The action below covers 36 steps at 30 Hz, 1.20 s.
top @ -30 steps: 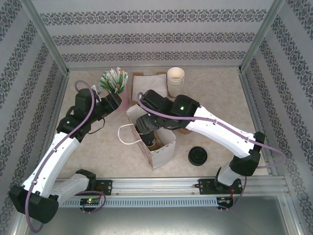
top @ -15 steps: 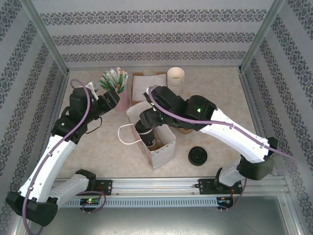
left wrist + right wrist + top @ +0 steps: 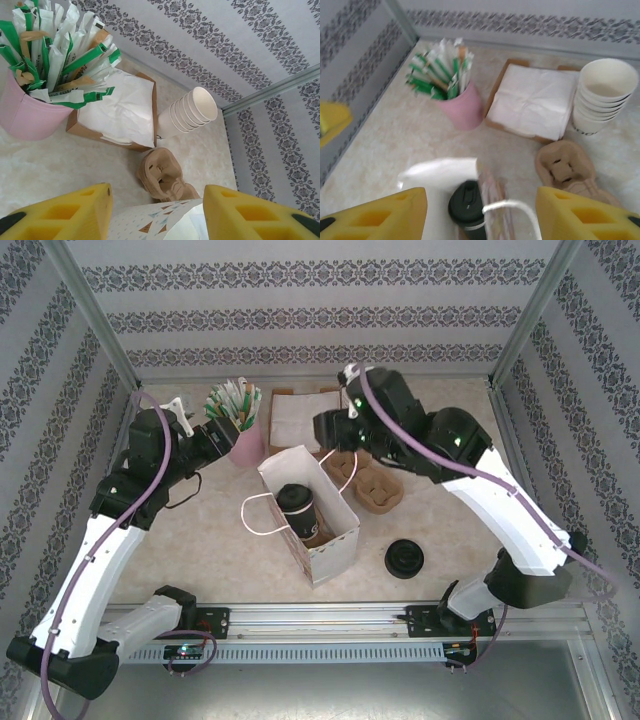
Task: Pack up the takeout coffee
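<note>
down inside the open paper bag at the middle of the table stands the takeout coffee, upright with its black lid on. the right gripper hangs above the bag's far end, its yellow fingers spread wide with nothing between them. its wrist view looks down on the cup's lid and on a white handle loop lying across the bag's mouth just beside it. the left gripper sits off the bag's far-left corner, beside the pink cup of stirrers, fingers likewise apart and empty, the bag's printed rim just below them. by the look of it the cup is placed, and the step is to leave it there cleanly. the right arm should go straight up rather than sideways, so no finger hooks the loop or drags the thin wall and tips the cup. if the bag rocks, the left gripper is well placed to steady the rim with a light pinch, not a pull.
</note>
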Tool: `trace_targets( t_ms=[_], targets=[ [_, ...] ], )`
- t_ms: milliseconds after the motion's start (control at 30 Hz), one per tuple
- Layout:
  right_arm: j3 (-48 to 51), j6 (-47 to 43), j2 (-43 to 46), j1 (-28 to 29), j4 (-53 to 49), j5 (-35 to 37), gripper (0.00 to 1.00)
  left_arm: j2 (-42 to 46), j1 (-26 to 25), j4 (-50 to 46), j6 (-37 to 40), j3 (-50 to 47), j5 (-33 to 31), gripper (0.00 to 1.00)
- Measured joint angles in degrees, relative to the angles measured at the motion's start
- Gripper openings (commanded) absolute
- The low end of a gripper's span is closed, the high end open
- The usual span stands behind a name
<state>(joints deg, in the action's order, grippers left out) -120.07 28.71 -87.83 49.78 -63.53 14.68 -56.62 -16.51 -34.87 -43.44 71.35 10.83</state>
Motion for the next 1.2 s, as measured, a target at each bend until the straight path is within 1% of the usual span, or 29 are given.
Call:
trace_targets(
  t_ms=[133, 267, 333, 400, 467, 500, 600, 667, 800, 900, 967, 1067, 1200],
  targets=[
    [-6.5, -0.2, -5.6, -5.3, -0.1, -1.9, 0.56, -1.4, 0.0, -2.5, 0.0, 2.2, -0.8, 0.49],
    [-12.0, -0.7, -12.1, -9.4, 0.2, -5.7, 0.49, -3.0, 0.0, -4.2, 0.0, 3.7, -0.9, 0.47],
    [-13.6, -0.8, -14.8, -10.9, 0.4, -7.7, 0.47, -3.7, 0.0, -5.3, -0.1, 4.3, -1.1, 0.47],
    [-15.2, -0.9, -17.5, -12.2, 0.5, -9.7, 0.46, -4.4, 0.0, -6.3, -0.1, 4.9, -1.5, 0.46],
    [-17.1, -1.2, -20.4, -13.2, 1.0, -11.7, 0.45, -5.6, 0.0, -8.0, -0.1, 6.3, -2.1, 0.42],
    [-17.9, -1.3, -21.6, -13.5, 1.0, -12.3, 0.45, -6.3, 0.0, -8.7, -0.1, 7.1, -2.4, 0.41],
    [-18.9, -1.9, -24.4, -13.7, 1.3, -13.8, 0.44, -9.9, 0.1, -11.8, 0.0, 11.7, -3.4, 0.38],
    [-18.9, -2.3, -25.5, -13.6, 1.3, -14.7, 0.44, -14.2, 0.5, -14.2, 0.5, 16.4, -3.8, 0.36],
    [-18.9, -3.5, -26.0, -13.7, 1.5, -15.2, 0.44, -23.5, 1.7, -18.8, 2.4, 25.4, -4.1, 0.35],
    [-18.9, -4.0, -26.0, -13.8, 1.9, -15.2, 0.44, -31.0, 2.3, -22.2, 4.6, 31.5, -4.9, 0.32],
    [-18.4, -4.4, -25.9, -14.1, 2.4, -15.2, 0.44, -36.5, 2.8, -24.9, 6.2, 36.0, -5.2, 0.28],
    [-16.8, -4.7, -25.9, -14.4, 2.8, -15.1, 0.44, -44.3, 3.3, -28.6, 8.4, 43.2, -6.2, 0.27],
    [-12.7, -4.7, -25.4, -14.4, 3.4, -14.9, 0.44, -51.4, 3.5, -31.8, 10.5, 50.0, -8.3, 0.25]
  ],
)
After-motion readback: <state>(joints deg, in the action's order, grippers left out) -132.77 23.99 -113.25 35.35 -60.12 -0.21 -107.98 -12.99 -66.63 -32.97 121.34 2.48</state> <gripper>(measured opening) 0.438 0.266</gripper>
